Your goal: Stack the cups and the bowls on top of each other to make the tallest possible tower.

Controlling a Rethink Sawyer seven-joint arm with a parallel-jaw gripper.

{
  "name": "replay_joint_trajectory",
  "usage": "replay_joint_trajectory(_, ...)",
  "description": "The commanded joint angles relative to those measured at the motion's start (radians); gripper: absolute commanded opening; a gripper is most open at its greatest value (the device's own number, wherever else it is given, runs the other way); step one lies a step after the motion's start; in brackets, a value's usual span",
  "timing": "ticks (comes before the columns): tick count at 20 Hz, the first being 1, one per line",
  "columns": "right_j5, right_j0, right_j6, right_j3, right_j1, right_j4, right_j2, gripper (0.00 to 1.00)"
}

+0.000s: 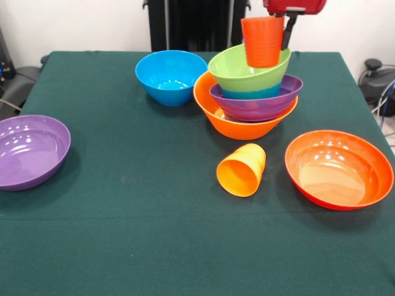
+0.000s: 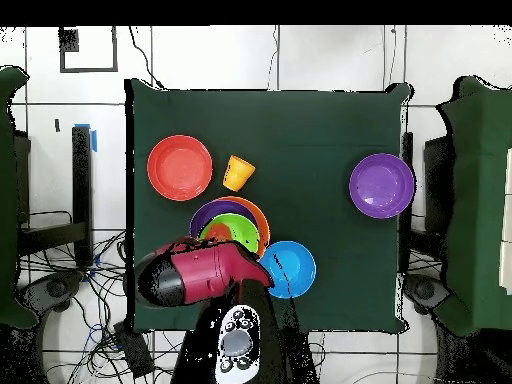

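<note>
The tower stands at the back centre: a big yellow-orange bowl (image 1: pixel 237 126) holds a purple bowl (image 1: pixel 259 102), a blue one (image 1: pixel 250 94) and a tilted lime green bowl (image 1: pixel 234 71). My gripper (image 1: pixel 271 28) is shut on the red-orange cup (image 1: pixel 262 40), which hangs upright with its base inside the green bowl. One dark finger (image 1: pixel 287 32) shows against the cup's right side. A yellow-orange cup (image 1: pixel 242 169) lies on its side in front of the tower. In the overhead view the red arm head (image 2: pixel 200 270) hides the gripper and part of the stack (image 2: pixel 250 215).
A medium blue bowl (image 1: pixel 171 75) sits just left of the tower. A purple bowl (image 1: pixel 31 151) rests at the table's left edge and a wide red-orange bowl (image 1: pixel 338 168) at the front right. Green cloth (image 1: pixel 154 234) covers the table.
</note>
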Motion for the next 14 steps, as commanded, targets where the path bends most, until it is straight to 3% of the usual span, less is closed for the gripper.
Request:
replay_joint_trajectory(1,-0.034,0.0,0.132,0.056,0.047,-0.014,0.004,0.0)
replay_joint_trajectory(14,-0.069,-0.054,0.101,0.099,0.03,-0.021,0.024,0.0)
